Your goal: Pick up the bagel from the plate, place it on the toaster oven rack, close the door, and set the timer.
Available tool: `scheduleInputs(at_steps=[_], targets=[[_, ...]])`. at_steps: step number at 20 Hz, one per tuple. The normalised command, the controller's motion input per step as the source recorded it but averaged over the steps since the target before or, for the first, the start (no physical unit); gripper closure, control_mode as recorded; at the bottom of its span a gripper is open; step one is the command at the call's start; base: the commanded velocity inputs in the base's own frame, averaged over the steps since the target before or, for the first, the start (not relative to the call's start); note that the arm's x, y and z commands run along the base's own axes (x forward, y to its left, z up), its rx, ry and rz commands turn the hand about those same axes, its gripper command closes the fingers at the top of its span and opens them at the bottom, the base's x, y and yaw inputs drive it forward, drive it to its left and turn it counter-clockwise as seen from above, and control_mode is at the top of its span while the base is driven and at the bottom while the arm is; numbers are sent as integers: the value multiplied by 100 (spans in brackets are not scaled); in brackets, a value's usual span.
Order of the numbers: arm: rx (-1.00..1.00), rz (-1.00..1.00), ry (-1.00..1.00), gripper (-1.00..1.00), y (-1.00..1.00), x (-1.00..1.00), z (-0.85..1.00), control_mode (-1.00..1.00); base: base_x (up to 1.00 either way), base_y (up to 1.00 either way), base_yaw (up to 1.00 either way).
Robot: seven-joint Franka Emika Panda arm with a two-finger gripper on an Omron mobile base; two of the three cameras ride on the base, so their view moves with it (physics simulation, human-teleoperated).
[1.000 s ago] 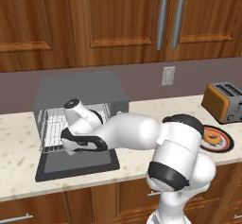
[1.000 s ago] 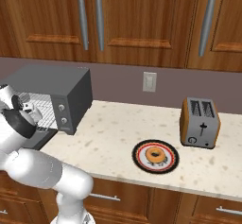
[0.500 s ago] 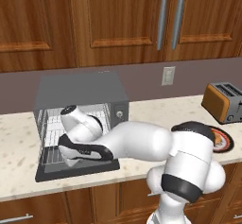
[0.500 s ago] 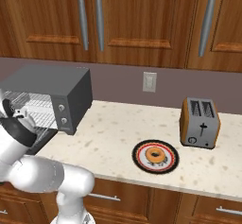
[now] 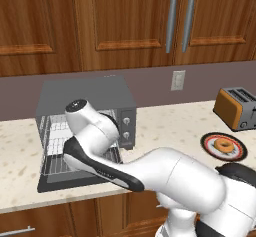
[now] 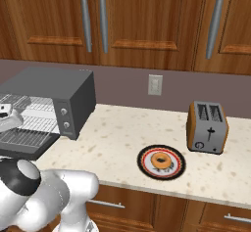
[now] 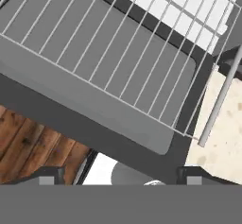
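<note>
The bagel [image 5: 223, 145] [image 6: 161, 160] lies on the red-rimmed plate [image 5: 206, 142] [image 6: 143, 162] on the counter, far right of the arm. The dark grey toaster oven [image 5: 85, 96] [image 6: 54, 91] stands with its door [image 5: 60, 185] [image 6: 19, 151] [image 7: 56, 119] folded down flat. Its wire rack [image 5: 52, 153] [image 6: 29, 128] [image 7: 94, 83] is slid out over the door. My gripper [image 7: 122, 176] hangs just above the door's front part, looking down on rack and window. Its fingertips [image 7: 49, 176] stand far apart, open, with nothing between them. The rack's light side rail [image 7: 217, 102] runs along one edge.
An orange slot toaster [image 5: 237, 108] [image 6: 208, 127] stands right of the plate. Two round knobs [image 5: 126, 128] [image 6: 65, 117] sit on the oven's side panel. Wooden wall cabinets [image 5: 125, 21] hang above, and a wall outlet [image 6: 155, 84] is on the backsplash. Wooden cabinet fronts [image 7: 33, 147] run below the counter edge.
My forearm and elbow have swung lower and closer across the front of the oven, while the hand stays over the open door. Bagel and plate have not moved.
</note>
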Motion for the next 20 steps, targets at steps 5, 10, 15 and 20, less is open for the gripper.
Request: scheduleInputs(at_steps=[5, 10, 15, 20], targets=[[7, -19, 0, -100, -74, -13, 73, -100, 0, 0, 0], [6, -25, 0, -100, -99, 13, 40, -100, 0, 0, 0], [3, -24, 0, -100, -100, 24, 11, -100, 0, 0, 0], [0, -20, 0, -100, -100, 30, 0, -100, 0, 0, 0]])
